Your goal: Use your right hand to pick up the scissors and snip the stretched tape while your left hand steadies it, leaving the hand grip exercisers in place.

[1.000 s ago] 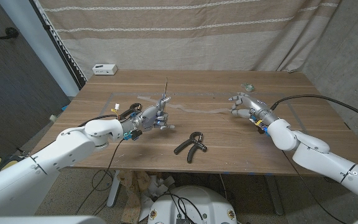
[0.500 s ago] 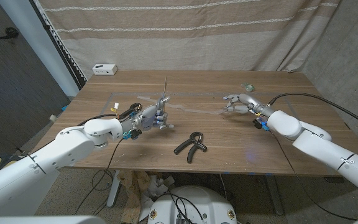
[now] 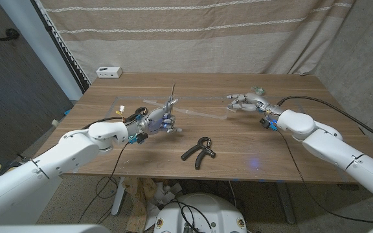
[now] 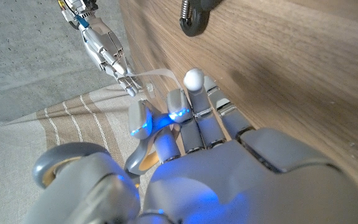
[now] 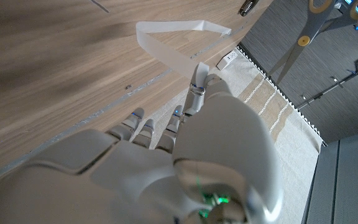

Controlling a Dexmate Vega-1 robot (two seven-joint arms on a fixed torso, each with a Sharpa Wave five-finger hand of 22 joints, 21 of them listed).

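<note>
My left hand (image 3: 155,121) grips the scissors (image 3: 172,98) at the table's left middle, blades pointing up. In the left wrist view, its fingers (image 4: 194,118) pass through the grey handle rings (image 4: 61,169). My right hand (image 3: 246,101) is at the right back and pinches one end of a clear tape strip (image 5: 166,53) between its fingertips (image 5: 197,78). The strip (image 4: 157,73) lifts off the wood in a loop. The scissors (image 5: 303,38) stand near the tape. A black hand grip exerciser (image 3: 199,149) lies near the front middle, untouched.
A small white box (image 3: 109,71) sits at the back left corner. A small clear roll-like thing (image 3: 259,89) lies behind my right hand. A shiny line of tape (image 3: 203,114) runs across the wooden table (image 3: 238,149). A curtain hangs behind.
My right hand has moved left and toward the back of the table, taking the tape end with it. My left hand and the scissors have barely moved.
</note>
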